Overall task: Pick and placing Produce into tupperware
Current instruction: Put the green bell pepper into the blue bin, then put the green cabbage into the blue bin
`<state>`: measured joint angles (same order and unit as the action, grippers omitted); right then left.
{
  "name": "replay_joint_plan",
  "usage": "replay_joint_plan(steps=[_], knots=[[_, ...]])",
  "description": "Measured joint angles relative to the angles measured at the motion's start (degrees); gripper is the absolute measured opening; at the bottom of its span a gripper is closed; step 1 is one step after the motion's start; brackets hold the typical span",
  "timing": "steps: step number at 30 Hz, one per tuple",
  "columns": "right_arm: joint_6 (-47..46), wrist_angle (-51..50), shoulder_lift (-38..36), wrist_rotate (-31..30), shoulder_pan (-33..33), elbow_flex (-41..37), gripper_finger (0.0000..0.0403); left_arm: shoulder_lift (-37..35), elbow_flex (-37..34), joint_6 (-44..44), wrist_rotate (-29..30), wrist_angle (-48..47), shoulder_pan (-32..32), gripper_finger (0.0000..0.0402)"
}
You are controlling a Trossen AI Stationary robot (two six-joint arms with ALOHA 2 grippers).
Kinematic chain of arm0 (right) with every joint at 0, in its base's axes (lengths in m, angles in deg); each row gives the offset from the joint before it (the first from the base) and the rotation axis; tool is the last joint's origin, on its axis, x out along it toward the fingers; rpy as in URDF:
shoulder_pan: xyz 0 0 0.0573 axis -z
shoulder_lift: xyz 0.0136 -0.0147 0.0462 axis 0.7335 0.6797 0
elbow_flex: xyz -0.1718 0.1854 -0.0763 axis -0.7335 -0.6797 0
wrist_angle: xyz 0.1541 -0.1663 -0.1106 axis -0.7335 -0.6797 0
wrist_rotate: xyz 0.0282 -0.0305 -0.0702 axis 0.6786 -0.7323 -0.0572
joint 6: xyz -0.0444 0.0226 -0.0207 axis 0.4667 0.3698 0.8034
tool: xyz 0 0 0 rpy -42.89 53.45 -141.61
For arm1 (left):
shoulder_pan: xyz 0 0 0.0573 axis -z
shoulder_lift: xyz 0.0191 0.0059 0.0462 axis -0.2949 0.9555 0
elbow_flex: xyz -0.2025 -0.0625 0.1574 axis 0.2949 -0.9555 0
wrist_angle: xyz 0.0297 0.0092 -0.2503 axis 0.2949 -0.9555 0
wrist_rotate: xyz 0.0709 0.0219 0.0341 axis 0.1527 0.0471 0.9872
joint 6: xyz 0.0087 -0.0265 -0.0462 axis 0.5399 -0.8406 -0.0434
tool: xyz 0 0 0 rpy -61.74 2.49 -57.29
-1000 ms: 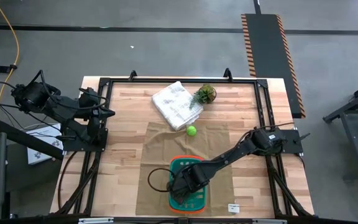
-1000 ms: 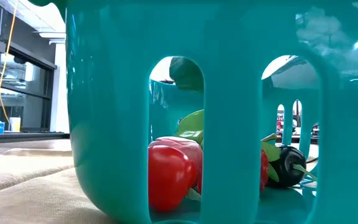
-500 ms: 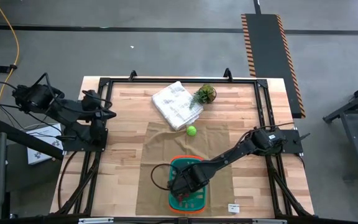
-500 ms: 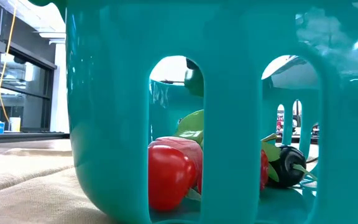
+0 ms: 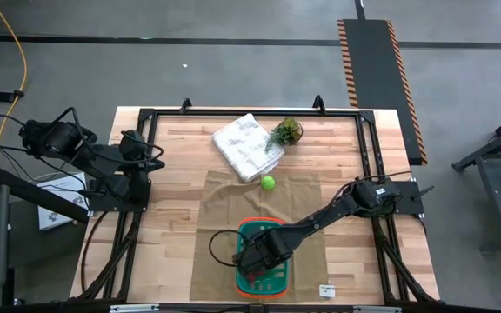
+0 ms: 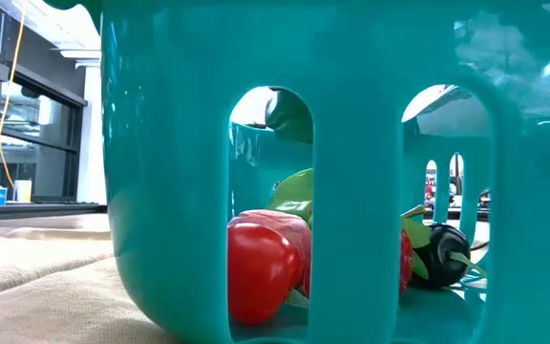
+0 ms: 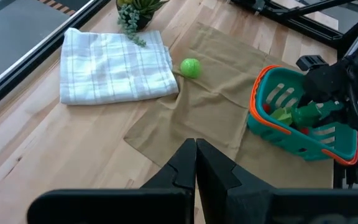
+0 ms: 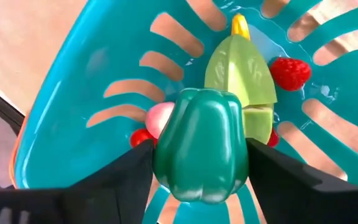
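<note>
I'm watching right gripper (image 8: 201, 163) pinching green pepper (image 8: 201, 150) over basket (image 5: 252, 229), barely shifting since earlier; left gripper (image 7: 196, 163) fingers pressed together, arm barely moving.

A light butcher-block wooden table (image 5: 181, 191) with a black frame along its edges carries everything. A tan cloth mat (image 5: 224, 217) lies flat on its middle, running toward the six o'clock edge. On the mat, near six o'clock, sits the green basket with its red-orange rim (image 5: 252, 223). A small green ball-shaped piece of produce (image 5: 268, 183) rests near the mat's twelve o'clock edge. Toward twelve o'clock of the table lies a folded white checked cloth (image 5: 246, 146), and just beside it, at its two o'clock, a small leafy potted plant (image 5: 286, 132). A small white tag, possibly a label (image 5: 327, 290), lies near five o'clock.
</note>
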<state>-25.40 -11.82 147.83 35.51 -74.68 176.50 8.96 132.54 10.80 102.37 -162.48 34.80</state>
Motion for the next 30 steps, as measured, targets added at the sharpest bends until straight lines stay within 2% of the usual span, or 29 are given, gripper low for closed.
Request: replay_joint_plan(steps=[6,16,25,30], knots=[[0.46,0.0,0.0,0.02,0.04,0.0,0.0256,-0.13,0.0,0.02,-0.03,-0.02,0.0,0.0001],[1.99,-0.23,-2.51,-0.68,0.56,0.0,0.0259,-0.13,0.0,0.35,-0.03,-0.04,0.01,0.0001],[4.48,-0.4,-11.8,-16.87,1.72,0.07,0.0259,-0.13,0.0,1.17,-0.03,-0.02,0.0,0.0001],[8.07,-1.24,-15.14,-21.62,4.16,0.07,0.0259,-0.04,0.0,1.31,0.23,0.56,0.0,0.0001]])
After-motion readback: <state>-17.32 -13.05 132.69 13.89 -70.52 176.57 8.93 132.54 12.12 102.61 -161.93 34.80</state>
